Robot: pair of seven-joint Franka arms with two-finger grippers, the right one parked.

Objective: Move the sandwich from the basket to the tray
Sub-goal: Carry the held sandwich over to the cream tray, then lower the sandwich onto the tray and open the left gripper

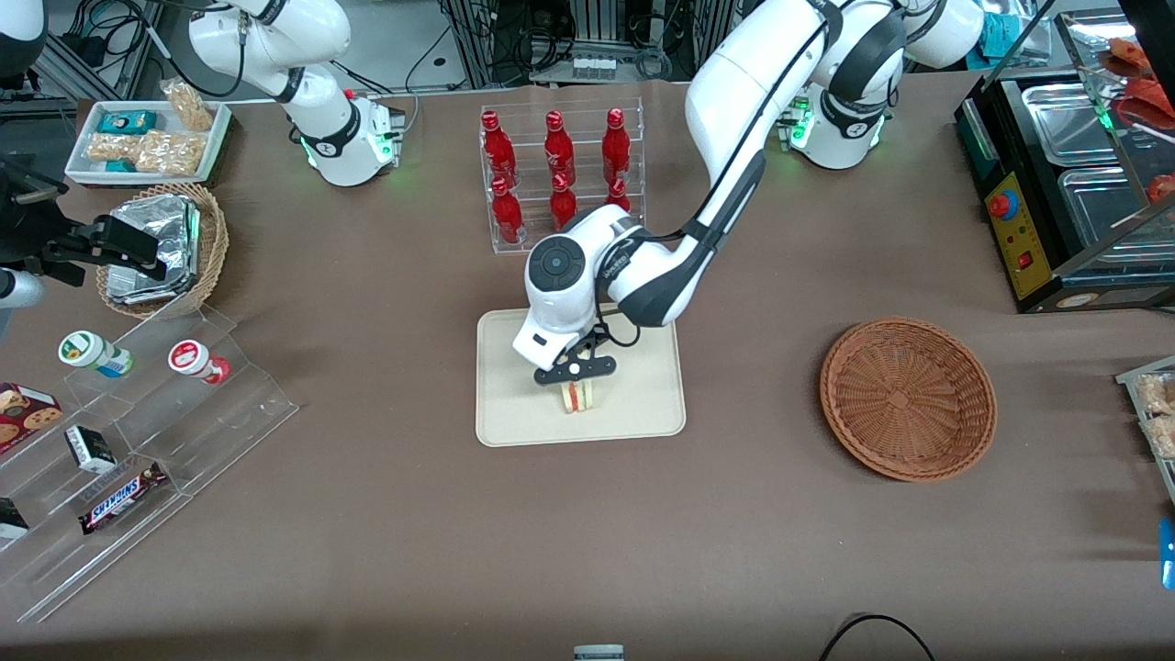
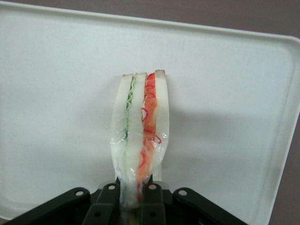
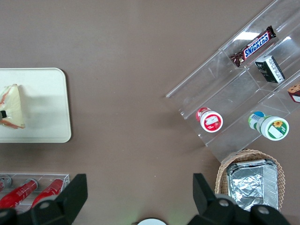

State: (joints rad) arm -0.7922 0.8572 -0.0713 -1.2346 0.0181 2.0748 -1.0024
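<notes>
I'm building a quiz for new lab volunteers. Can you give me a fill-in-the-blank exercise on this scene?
1. The gripper is shut on the ____.
2. The sandwich is held over the cream ____, not over the table.
3. The round reddish-brown basket holds ____.
4. The red bottles stand in a clear rack that is ____ from the front camera than the tray.

Missing words: sandwich; tray; nothing; farther
</notes>
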